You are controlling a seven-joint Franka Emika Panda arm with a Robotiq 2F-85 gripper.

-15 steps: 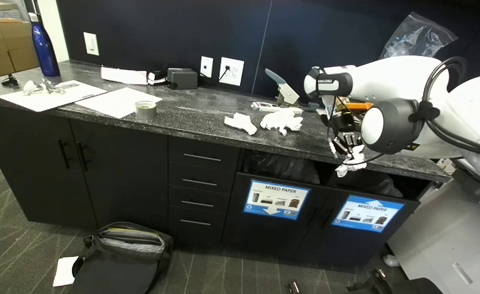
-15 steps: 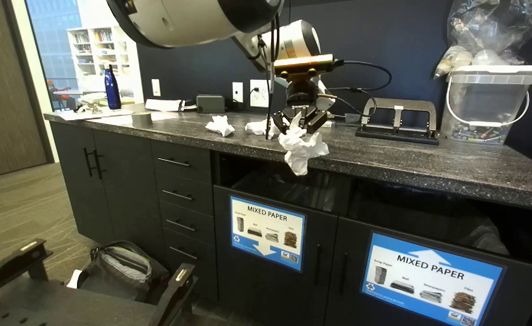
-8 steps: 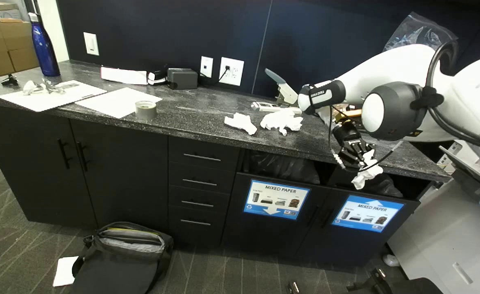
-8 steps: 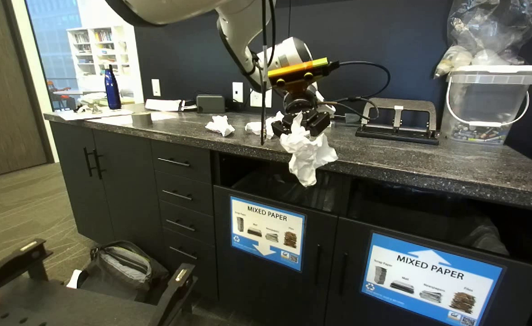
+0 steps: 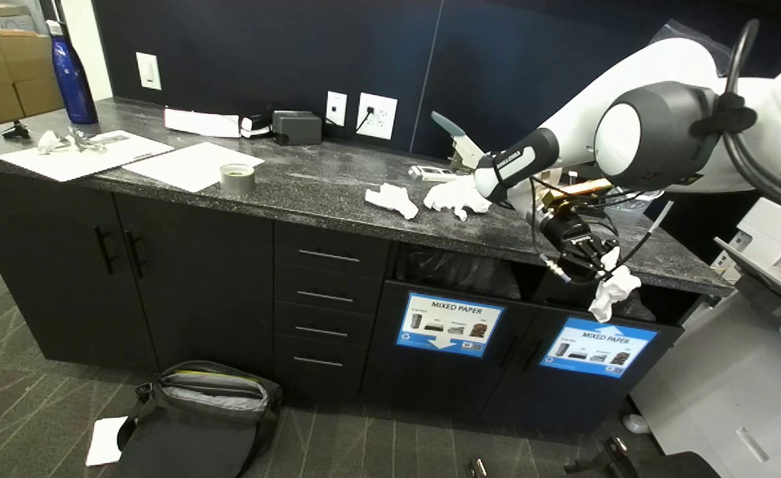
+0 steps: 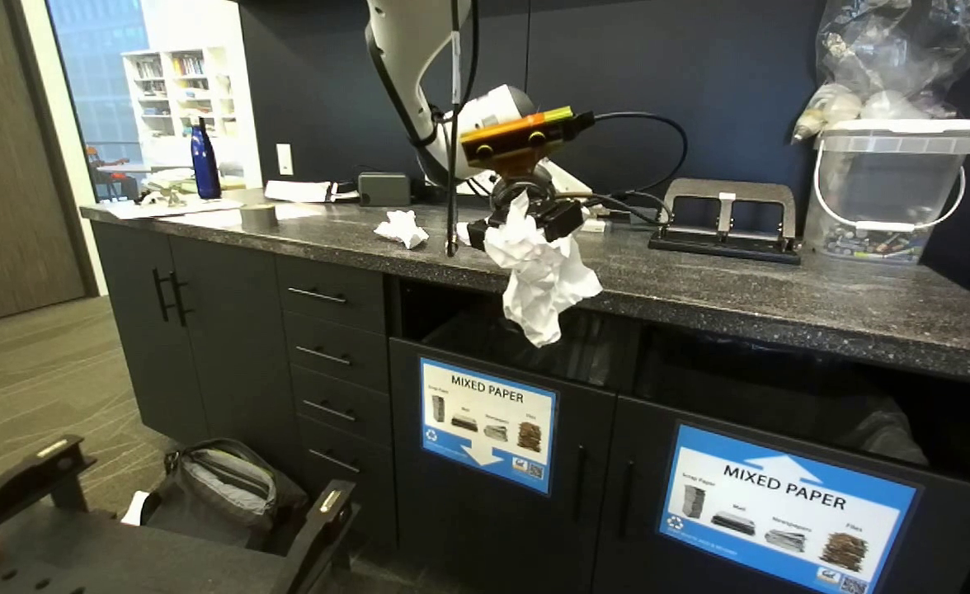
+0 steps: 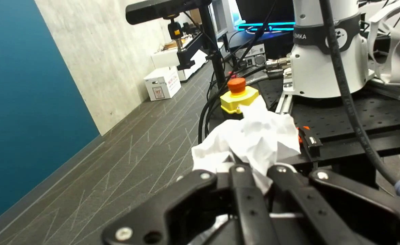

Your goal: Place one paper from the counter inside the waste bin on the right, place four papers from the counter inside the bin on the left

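My gripper point(image 5: 604, 260) is shut on a crumpled white paper point(image 5: 616, 291), which hangs from the fingertips in front of the counter edge. The same paper shows in an exterior view point(image 6: 539, 285) and beyond the fingers in the wrist view point(image 7: 254, 136). Two crumpled papers, one nearer point(image 5: 392, 200) and one beside the arm point(image 5: 453, 194), lie on the counter point(image 5: 337, 192). The left bin point(image 5: 463, 271) has a dark liner under the counter. The right bin point(image 6: 782, 396) is beside it; the held paper partly covers its opening in an exterior view. The bins' contents are hidden.
A hole punch point(image 6: 724, 216) and a clear bucket point(image 6: 881, 190) stand on the counter. A stapler point(image 5: 460, 146), a tape roll point(image 5: 238, 179) and white sheets point(image 5: 191, 166) also lie there. A black bag point(image 5: 211, 411) is on the floor. Cables hang by the gripper.
The gripper has tilted and moved outward from the counter with the paper still held, going right and down in an exterior view. The two papers on the counter have not moved.
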